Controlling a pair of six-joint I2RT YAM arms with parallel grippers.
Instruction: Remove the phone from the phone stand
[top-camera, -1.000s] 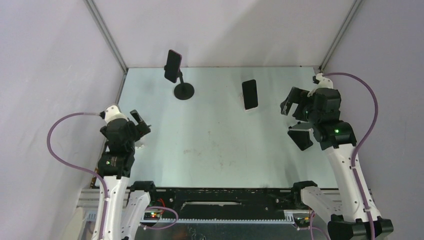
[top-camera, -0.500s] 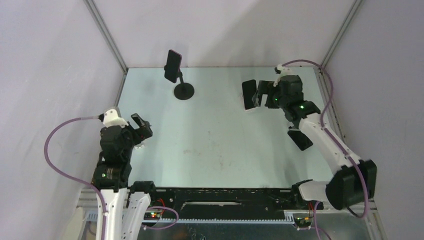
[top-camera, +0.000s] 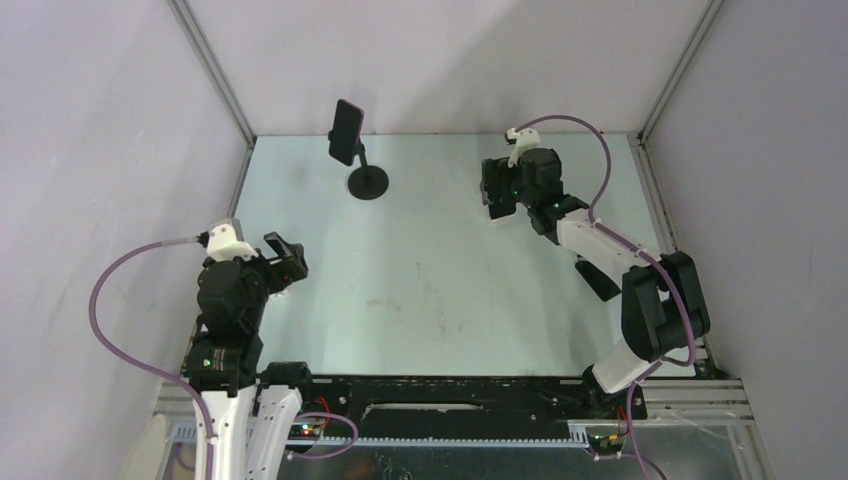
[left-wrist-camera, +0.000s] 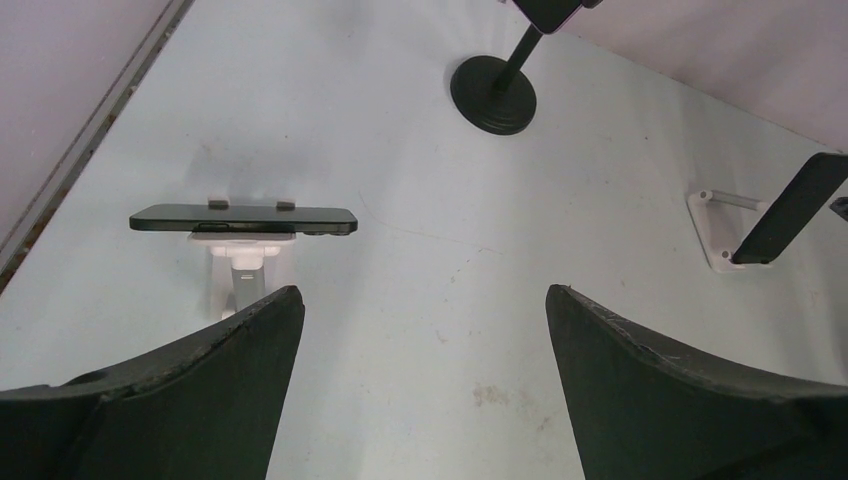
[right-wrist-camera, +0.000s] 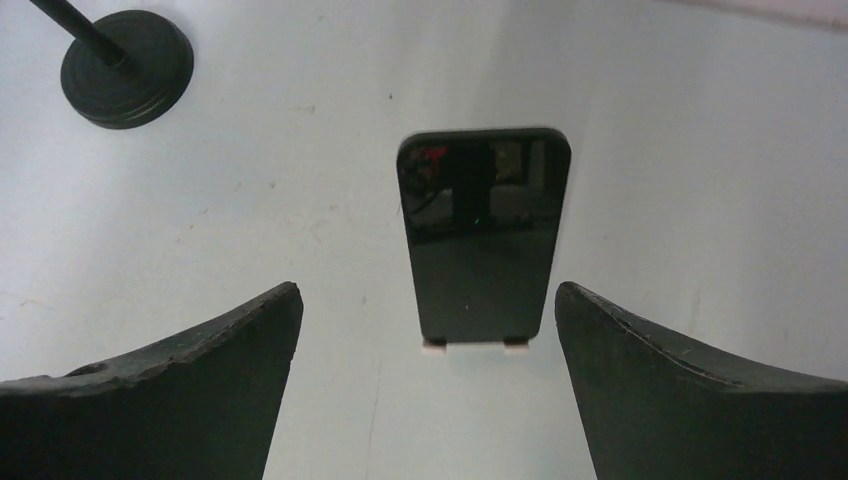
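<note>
Your left gripper has its jaws spread wide and holds nothing. Ahead and to its left, a dark phone lies level on a white stand. Your right gripper is likewise spread and empty. The target phone leans straight ahead of it, centred between the fingers and untouched, seated on its white phone stand.

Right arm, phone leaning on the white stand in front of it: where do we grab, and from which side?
Pinch the phone across its two long side edges, upper half, coming from the screen side. Both sides are bare; the lips of the white stand hold its bottom edge. The right gripper is open, facing it.
</note>
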